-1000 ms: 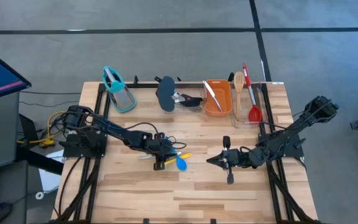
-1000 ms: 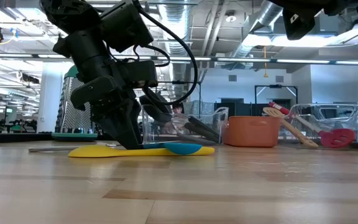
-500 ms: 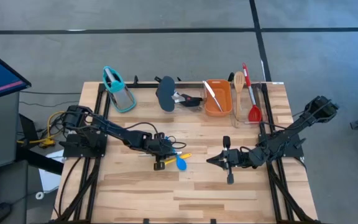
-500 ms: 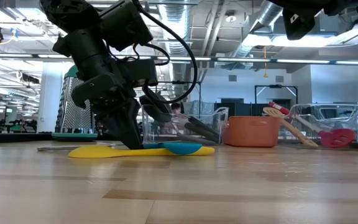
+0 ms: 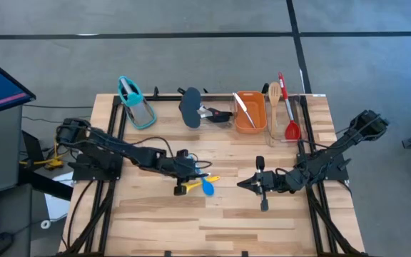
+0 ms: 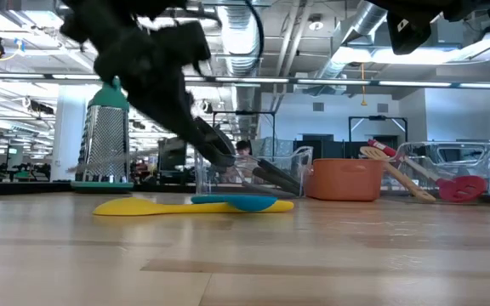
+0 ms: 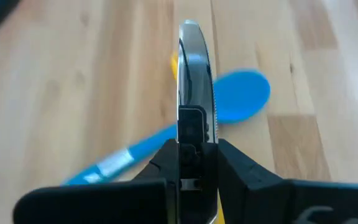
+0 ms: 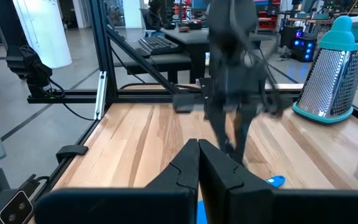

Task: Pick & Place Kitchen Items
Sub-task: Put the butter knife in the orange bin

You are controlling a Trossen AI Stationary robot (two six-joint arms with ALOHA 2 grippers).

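My left gripper (image 5: 185,180) hangs over the middle of the table, shut on a thin silver metal utensil (image 7: 194,74), which the left wrist view shows flat side on. In the low view the gripper (image 6: 219,153) is above the table top. Under it a small blue spoon (image 5: 207,188) and a yellow spoon (image 6: 143,206) lie flat on the wood, crossing each other. My right gripper (image 5: 240,185) waits shut, well above the table right of the middle. My left gripper pinches the silver utensil's narrow edges (image 7: 194,134) between its two fingers. The utensil runs along the fingers and sticks out past their tips. It is clear of the table, above the blue spoon (image 7: 241,102).
At the far edge stand a teal-topped grater (image 5: 135,103), a clear tray with a black spatula (image 5: 191,111), an orange tub (image 5: 249,112), and a clear tray with a wooden spoon and a red spoon (image 5: 285,107). Bare wood stretches along the near half.
My left gripper has shut on the silver utensil that lay on the table beside the spoons, then risen with it, lifting it clear. The blue and yellow spoons have stayed where they lay.
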